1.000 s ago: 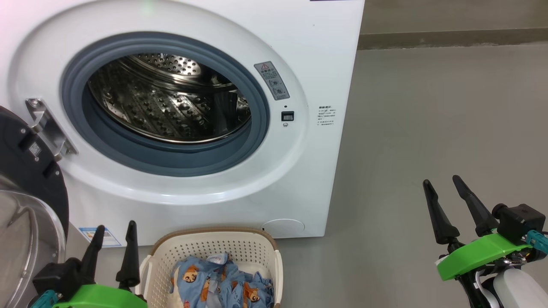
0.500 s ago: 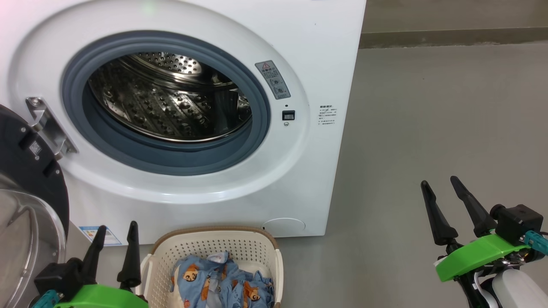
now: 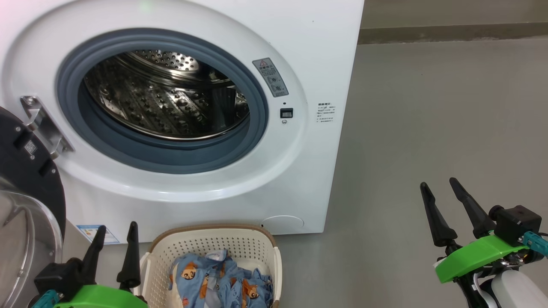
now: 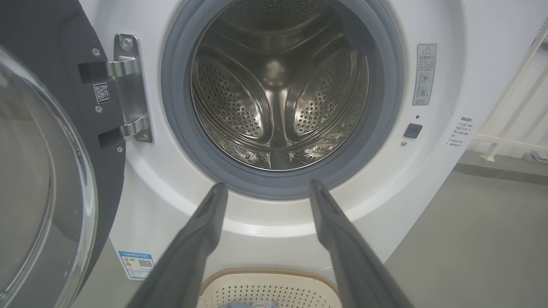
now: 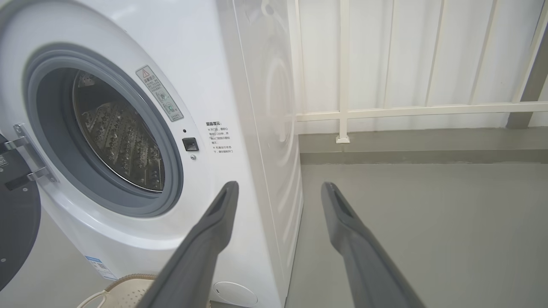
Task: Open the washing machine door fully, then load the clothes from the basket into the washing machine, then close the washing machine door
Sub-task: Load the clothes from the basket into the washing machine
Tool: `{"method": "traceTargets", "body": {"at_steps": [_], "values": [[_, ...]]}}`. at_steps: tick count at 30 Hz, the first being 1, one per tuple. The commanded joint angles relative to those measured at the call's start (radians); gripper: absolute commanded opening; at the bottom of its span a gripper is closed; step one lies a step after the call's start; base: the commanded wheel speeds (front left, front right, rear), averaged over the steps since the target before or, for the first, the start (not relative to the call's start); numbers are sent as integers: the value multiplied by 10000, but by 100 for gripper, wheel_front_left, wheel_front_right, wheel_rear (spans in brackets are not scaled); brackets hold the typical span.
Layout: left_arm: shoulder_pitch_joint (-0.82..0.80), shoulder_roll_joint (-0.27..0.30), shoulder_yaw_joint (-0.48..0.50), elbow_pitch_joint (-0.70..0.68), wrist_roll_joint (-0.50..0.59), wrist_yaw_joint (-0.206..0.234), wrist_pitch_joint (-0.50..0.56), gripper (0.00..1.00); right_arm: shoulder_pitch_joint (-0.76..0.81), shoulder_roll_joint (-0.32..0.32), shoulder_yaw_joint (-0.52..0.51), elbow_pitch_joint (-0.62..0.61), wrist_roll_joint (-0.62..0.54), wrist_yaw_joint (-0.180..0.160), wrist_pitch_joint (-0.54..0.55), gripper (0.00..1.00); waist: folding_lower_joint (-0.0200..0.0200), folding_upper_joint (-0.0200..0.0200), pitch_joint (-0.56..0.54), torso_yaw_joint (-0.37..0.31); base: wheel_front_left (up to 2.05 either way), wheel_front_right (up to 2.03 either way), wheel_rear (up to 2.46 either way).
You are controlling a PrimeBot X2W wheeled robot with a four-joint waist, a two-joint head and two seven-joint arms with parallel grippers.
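Glossy black and swung wide on its left-hand hinge, the washing machine door (image 3: 30, 179) leaves the steel drum (image 3: 162, 98) of the washing machine (image 3: 317, 64) fully exposed, so the opening step looks done. The basket (image 3: 214, 246) sits on the floor just below that opening, with the clothes (image 3: 222, 282) heaped inside, so the lift into the drum is short. The left gripper (image 3: 117, 225) hovers just beside the basket and the right gripper (image 3: 438, 182) hangs well apart over bare floor, both with fingers spread and empty, probably ready for a first grab.
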Motion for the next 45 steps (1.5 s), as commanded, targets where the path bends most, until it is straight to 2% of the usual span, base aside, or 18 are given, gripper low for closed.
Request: {"method": "traceTargets", "body": {"at_steps": [1,12,22,45], "values": [[-384,293,337,-214,-5,42,-109,100,-232,-139,200,-170,-17,46,-124,100,0,-1,38,-18,0,0,0],[-653,327,225,-65,-60,1,-23,100,-345,1,231,15,40,46,-124,100,0,-1,553,-216,0,0,0],[-1190,313,-33,501,-75,-170,222,100,-697,164,242,-32,-74,46,-124,100,0,-1,1467,-431,0,0,0],[-3565,97,-1158,3410,-101,-1024,523,100,-2102,472,244,-331,-511,46,-124,100,0,-1,4390,-884,0,0,0]]}}
